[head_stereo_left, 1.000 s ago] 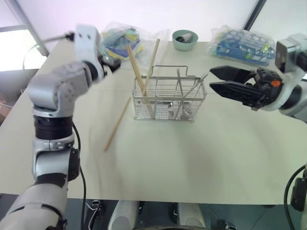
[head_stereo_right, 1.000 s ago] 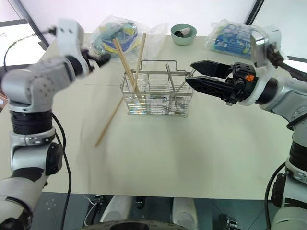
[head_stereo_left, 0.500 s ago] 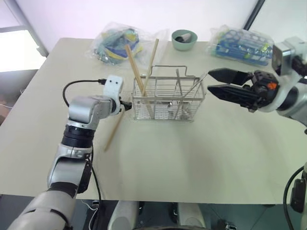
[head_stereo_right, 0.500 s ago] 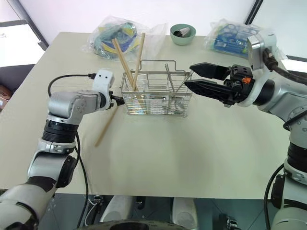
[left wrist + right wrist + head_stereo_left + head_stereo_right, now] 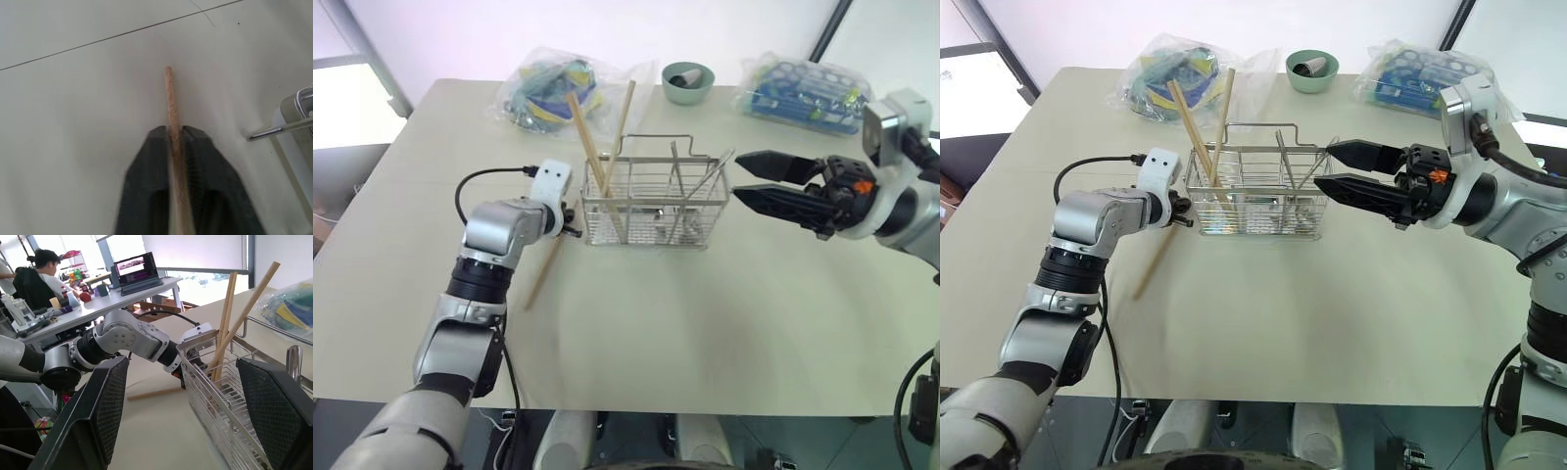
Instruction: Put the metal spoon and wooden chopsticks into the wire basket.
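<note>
Left gripper clamped on the slender pale wooden chopstick lying on the surface beside the silver wire basket; light, stiff, likely slippery; grip sits near its far end; right gripper apart.

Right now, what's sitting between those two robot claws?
The wire basket, with chopsticks and a spoon standing in it, sits between them in the head views. The left gripper, shut on a chopstick lying on the table, is beside it; the open right gripper hovers opposite.
</note>
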Tool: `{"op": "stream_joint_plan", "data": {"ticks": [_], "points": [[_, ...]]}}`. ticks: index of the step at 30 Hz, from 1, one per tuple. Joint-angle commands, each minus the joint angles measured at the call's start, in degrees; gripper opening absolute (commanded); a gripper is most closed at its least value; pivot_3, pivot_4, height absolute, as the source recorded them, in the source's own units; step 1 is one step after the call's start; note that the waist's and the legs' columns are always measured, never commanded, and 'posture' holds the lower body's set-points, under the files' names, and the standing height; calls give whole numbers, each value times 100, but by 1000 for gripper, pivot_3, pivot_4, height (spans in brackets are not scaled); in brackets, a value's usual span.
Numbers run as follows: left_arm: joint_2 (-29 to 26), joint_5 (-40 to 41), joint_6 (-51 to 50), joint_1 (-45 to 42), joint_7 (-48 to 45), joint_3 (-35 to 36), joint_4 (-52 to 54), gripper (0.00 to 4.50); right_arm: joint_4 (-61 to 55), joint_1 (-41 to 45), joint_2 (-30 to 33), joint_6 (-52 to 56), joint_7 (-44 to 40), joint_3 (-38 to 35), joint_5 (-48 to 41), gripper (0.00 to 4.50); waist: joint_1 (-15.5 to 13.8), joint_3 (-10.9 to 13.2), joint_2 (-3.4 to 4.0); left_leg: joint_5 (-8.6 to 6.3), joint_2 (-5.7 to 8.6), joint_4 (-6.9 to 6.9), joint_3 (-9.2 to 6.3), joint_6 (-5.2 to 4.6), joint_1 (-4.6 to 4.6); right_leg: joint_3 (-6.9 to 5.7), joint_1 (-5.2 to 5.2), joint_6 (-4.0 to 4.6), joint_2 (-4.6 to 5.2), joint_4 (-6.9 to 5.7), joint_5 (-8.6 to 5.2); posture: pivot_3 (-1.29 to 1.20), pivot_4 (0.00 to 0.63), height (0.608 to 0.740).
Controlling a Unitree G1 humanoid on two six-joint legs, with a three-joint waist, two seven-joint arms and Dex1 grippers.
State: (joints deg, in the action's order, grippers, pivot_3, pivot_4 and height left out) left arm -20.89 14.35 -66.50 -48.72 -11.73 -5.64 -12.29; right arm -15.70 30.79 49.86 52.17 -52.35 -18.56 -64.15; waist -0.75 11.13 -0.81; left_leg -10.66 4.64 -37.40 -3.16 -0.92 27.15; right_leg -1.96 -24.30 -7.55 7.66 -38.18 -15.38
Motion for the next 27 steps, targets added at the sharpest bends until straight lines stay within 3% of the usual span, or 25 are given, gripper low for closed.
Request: {"op": "stream_joint_plan", "data": {"ticks": [1,7,9,11,15,20,27], "points": [[-26,-160,6,62,2,80,-146,24,-105,68,76,-86,-30,-243,-103,3597,1,-1,2,0,0,0,0,0,-1,0,0,0,0,0,0,0,150,697],[-48,-462,940,-98,577,606,-308,24,-37,116,137,-92,-102,-225,-65,3597,14,-2,2,0,-2,0,0,0,0,0,-1,0,0,0,0,0,150,697],[-147,-584,1708,-236,757,865,-366,24,-11,123,160,-93,-116,-201,-35,3597,5,-1,2,0,-3,1,0,0,2,0,-5,0,0,-1,0,0,150,697],[-139,-499,2712,-522,1210,1542,-541,24,31,140,185,-77,-126,-178,-9,3597,-2,1,-2,0,-3,1,0,0,4,0,-7,0,0,-1,0,0,150,697],[128,567,4070,-1312,1506,3086,-616,24,137,267,231,-39,-147,-117,33,3597,-12,7,-13,1,-3,-9,-4,2,24,-6,-19,1,1,1,3,0,150,697],[278,1517,4160,-2176,1432,3684,-411,24,242,442,258,17,-173,-36,68,3597,-15,5,-14,10,5,-10,-1,18,20,-15,-9,-1,0,4,3,0,150,697],[770,2671,3432,-2478,1307,3472,413,24,254,439,203,34,-136,-35,106,3597,1,5,-14,8,5,-29,-1,13,20,-16,-3,-5,-5,-2,5,0,150,697]]}}
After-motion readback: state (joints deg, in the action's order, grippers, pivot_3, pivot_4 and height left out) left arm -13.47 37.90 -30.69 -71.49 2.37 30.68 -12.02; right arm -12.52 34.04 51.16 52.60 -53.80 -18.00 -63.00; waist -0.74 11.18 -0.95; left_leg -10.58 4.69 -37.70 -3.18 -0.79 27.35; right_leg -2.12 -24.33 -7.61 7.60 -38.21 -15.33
